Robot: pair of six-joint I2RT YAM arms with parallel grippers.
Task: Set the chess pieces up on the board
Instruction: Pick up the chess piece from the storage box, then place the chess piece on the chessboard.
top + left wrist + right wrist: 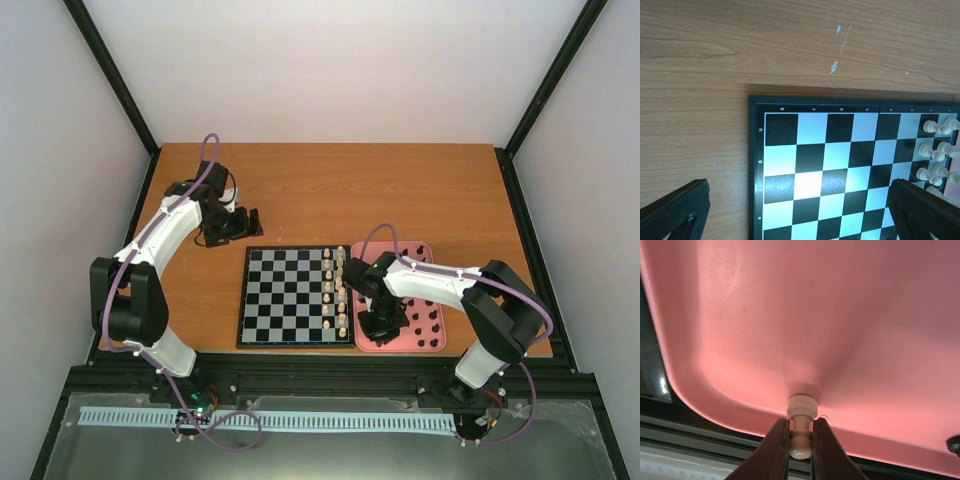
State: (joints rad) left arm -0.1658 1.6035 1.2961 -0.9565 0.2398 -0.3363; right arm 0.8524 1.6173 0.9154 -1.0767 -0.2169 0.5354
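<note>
The board [290, 296] lies flat in the middle of the table; it also fills the lower right of the left wrist view [840, 165]. Several cream-white pieces [338, 290] stand in two columns along its right side, also seen in the left wrist view [936, 150]. Black pieces [425, 325] lie in the pink tray [436, 345]. My right gripper [801, 440] is over the tray's near-left part, shut on a cream-white pawn [801, 425] whose base touches the tray floor [840, 315]. My left gripper [238, 223] hangs off the board's far-left corner, open and empty; its fingers [677, 212] frame the board.
The pink tray sits tight against the board's right edge. The black metal frame rail [330, 380] runs along the near table edge. Bare wood [765, 45] shows beyond the board's far side.
</note>
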